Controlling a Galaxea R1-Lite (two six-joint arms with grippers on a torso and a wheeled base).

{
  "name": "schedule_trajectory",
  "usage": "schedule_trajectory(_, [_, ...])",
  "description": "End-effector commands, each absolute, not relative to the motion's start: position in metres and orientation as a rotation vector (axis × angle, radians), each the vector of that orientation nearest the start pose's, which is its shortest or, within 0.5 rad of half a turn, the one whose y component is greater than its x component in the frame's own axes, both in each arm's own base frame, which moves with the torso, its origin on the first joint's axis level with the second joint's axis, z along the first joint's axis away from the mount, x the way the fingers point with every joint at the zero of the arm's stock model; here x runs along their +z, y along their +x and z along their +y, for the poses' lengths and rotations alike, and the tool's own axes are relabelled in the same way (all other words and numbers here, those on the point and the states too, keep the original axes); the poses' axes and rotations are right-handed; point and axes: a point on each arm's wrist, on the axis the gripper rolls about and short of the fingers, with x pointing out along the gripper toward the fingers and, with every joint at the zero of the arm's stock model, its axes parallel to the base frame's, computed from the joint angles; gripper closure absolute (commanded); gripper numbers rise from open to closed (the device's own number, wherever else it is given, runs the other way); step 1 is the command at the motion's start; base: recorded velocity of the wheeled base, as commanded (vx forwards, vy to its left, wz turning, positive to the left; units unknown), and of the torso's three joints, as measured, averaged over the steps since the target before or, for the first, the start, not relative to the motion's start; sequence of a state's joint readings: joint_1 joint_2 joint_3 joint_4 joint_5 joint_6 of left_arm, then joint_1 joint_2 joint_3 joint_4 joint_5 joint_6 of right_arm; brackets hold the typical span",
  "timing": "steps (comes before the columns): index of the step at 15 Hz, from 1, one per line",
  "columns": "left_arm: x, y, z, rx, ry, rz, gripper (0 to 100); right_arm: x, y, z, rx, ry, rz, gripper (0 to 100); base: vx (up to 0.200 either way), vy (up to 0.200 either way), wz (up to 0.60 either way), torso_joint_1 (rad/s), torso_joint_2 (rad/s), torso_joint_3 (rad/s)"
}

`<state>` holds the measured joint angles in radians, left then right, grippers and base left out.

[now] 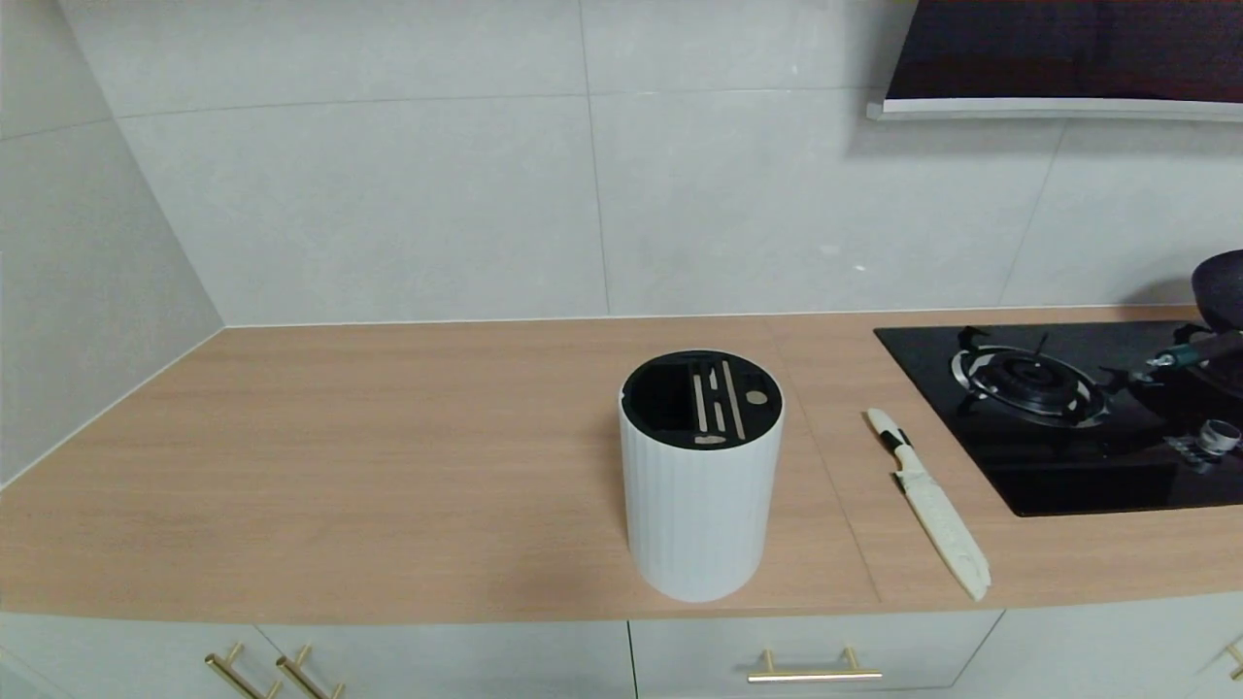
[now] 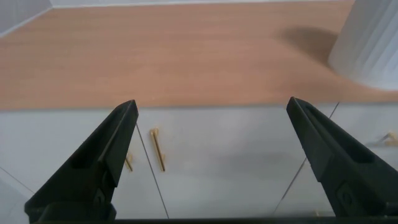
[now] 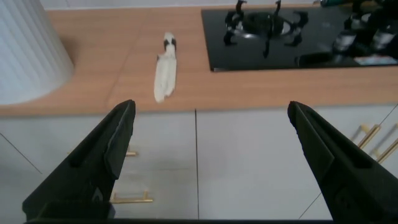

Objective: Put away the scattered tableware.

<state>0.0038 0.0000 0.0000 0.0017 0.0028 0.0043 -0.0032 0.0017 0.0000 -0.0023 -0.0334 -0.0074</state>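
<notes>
- Fingers (image 2: 102, 158) of the left gripper (image 2: 211, 104) are spread wide apart with nothing between them. The gripper is off the front edge of the desk (image 2: 186, 56), facing the cabinet doors below it.
- Fingers (image 3: 99, 155) of the right gripper (image 3: 209, 106) are likewise spread wide and hold nothing. This gripper is also off the desk's front edge, farther toward the right end.
- One knife (image 1: 927, 500) lies flat on the desk, toward its right end and close to the front edge. It is cream-white with a black band between handle and blade. The blade tip points at the front edge and the handle at the back wall.
- Just beside the knife, on the side toward the desk's left end and not touching it, a white ribbed cylindrical knife holder (image 1: 701, 476) stands upright near the front edge. Its black top has narrow slots and one larger opening.
- On the knife's other side, a black gas hob (image 1: 1058, 466) is set into the right end of the desk, with a round burner.
- Part of a dark pan (image 1: 1219, 291) shows over the hob at the far right.
- Brass bar handles (image 1: 814, 672) are fixed on the pale cabinet doors under the desk.
</notes>
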Motion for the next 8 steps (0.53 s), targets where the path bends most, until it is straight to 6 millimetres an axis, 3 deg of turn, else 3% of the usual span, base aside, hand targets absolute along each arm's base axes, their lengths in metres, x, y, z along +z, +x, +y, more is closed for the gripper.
schedule_trajectory(1, [0.0753,-0.0228,0.0,0.008,0.005,0.002,0,0.0758,-0.0227,-0.0007,-0.037,-0.008,-0.001,0,0.0,0.0,0.0,0.281,-0.58,-0.305])
schedule_trajectory(8, [0.0753,-0.0228,0.0,0.008,0.005,0.002,0,0.0758,-0.0227,-0.0007,-0.037,-0.008,-0.001,0,0.0,0.0,0.0,0.237,-0.49,-0.256])
